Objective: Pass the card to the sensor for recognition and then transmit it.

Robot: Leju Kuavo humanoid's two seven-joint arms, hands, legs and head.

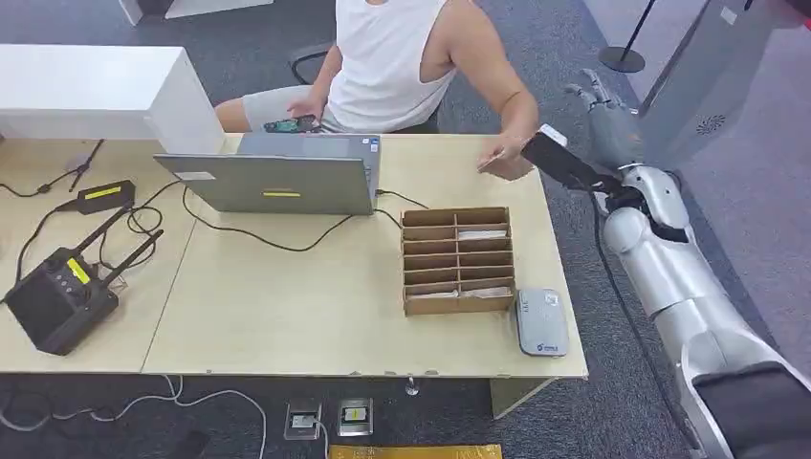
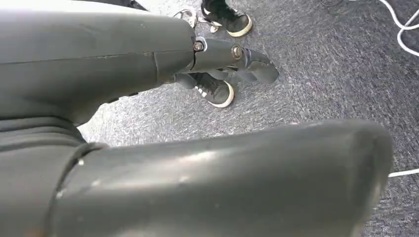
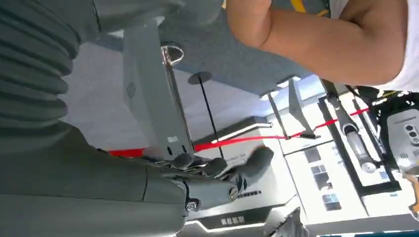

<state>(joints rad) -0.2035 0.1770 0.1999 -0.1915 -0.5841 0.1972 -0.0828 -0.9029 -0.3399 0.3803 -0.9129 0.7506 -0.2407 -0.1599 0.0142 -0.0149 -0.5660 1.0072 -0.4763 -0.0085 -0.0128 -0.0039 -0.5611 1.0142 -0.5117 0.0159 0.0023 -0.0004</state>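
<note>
My right hand (image 1: 604, 117) is raised beyond the table's far right corner with its fingers spread and nothing in it. In the right wrist view its fingers (image 3: 232, 170) are stretched out and hold nothing, with a person's arm (image 3: 321, 44) close by. The person's hand (image 1: 504, 158) rests at the table's far right edge, just left of my hand; it holds a pale card. The grey-white card sensor (image 1: 541, 322) lies near the front right of the table. White cards (image 1: 482, 234) lie in a cardboard compartment box (image 1: 457, 260) beside it. My left hand (image 2: 232, 57) hangs over the floor, holding nothing.
A person in a white top (image 1: 387, 57) sits behind the table. A grey laptop (image 1: 277, 177) with cables stands at the back centre. A black radio unit (image 1: 57, 296) and a black adapter (image 1: 103, 196) lie at the left. Shoes (image 2: 217, 91) stand on the grey carpet.
</note>
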